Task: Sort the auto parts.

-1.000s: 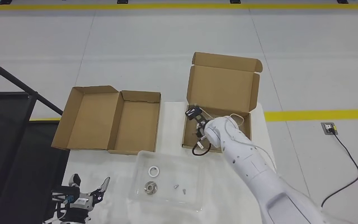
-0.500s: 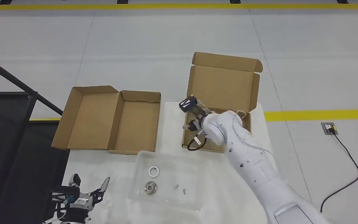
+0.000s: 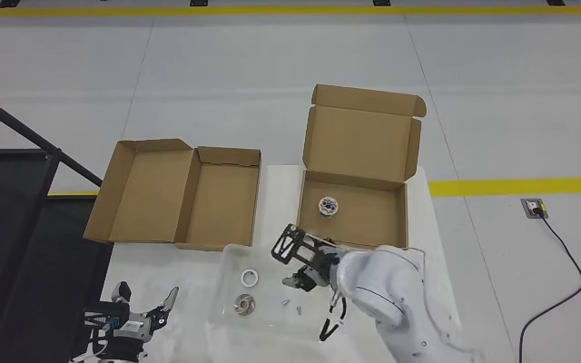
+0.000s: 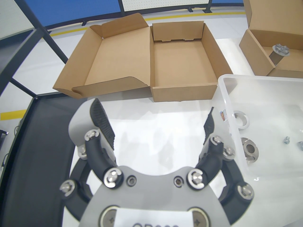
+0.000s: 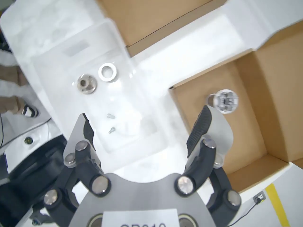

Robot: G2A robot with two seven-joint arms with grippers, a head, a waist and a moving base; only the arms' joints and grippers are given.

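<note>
Right pincer, spread wide and empty, hangs above the clear bin.

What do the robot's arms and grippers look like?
The right arm is smooth, round and white, with a black cable looped beside it. The left gripper and right gripper each have a grey metal plate, shiny round bolts, black links and two fingers with black ribbed pads.

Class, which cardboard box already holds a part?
The box with the upright lid: a round metal part sits inside. The other box has its lid flat.
</note>
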